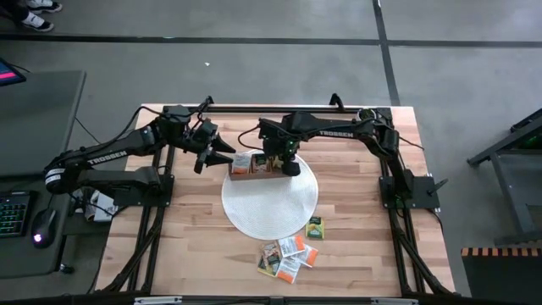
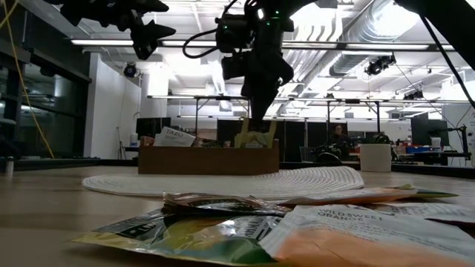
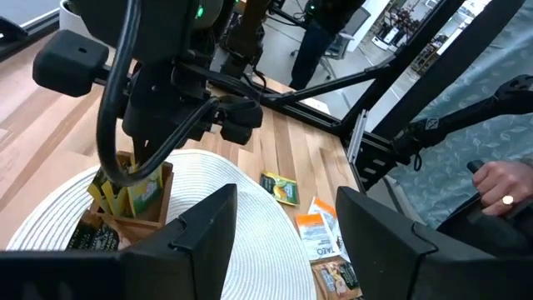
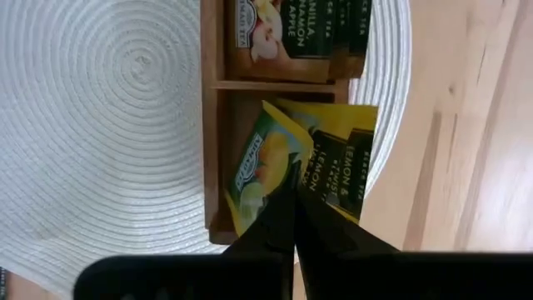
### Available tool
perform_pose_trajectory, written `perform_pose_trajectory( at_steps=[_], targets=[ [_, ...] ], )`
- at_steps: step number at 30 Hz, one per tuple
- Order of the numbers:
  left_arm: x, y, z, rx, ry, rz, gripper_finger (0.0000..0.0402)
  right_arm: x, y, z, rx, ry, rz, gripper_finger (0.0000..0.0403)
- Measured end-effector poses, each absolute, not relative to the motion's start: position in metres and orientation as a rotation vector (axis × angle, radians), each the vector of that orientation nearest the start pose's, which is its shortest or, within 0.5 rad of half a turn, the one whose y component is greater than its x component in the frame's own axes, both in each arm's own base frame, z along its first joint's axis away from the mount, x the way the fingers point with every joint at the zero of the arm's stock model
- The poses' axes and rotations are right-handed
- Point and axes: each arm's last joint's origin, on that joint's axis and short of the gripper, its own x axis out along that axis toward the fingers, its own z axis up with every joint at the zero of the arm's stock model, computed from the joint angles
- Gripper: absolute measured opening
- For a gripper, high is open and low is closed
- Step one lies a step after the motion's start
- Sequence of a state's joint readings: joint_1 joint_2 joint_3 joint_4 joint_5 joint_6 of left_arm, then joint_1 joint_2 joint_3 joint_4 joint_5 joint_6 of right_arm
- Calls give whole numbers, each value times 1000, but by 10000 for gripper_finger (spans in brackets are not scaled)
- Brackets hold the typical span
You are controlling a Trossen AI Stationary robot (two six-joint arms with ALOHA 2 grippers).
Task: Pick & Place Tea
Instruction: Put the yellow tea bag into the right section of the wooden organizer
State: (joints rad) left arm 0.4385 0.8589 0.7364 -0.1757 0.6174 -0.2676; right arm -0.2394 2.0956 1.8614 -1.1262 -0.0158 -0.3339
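A brown wooden box with compartments stands on the far part of a round white mat. My right gripper points down into the box's right end compartment, shut on a yellow-green tea packet; a second yellow packet stands beside it. More tea fills the neighbouring compartment. Several loose tea packets lie flat on the table near its front edge, one green one closer to the mat. My left gripper hangs open in the air just left of the box. My right gripper pinches the yellow-green packet by its upper edge between its two shut fingers. The fingers come from above, pointing down. The packet stands tilted below them with its lower part inside the box's end compartment.
A black frame rail runs along the table's far edge, and both arms' bases stand at the sides. Bare wood lies left and right of the mat. In the left wrist view a person's hand shows beyond the table's right edge.
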Motion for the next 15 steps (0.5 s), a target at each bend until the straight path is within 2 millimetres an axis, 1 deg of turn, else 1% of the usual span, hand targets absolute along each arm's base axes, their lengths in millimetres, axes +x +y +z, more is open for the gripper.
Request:
perform_pose_trajectory(
  at_steps=[6,10,13,15],
  targets=[
    [175,64,306,-416,282,-142,204,415,-99,239,-87,1334,72,0],
    [175,63,306,-419,287,-142,204,417,-100,240,-79,1312,57,4],
    [175,63,305,-420,288,-141,204,417,-100,240,-66,1306,65,21],
    [175,63,305,-420,288,-142,204,417,-99,240,-60,1304,71,40]
  ],
)
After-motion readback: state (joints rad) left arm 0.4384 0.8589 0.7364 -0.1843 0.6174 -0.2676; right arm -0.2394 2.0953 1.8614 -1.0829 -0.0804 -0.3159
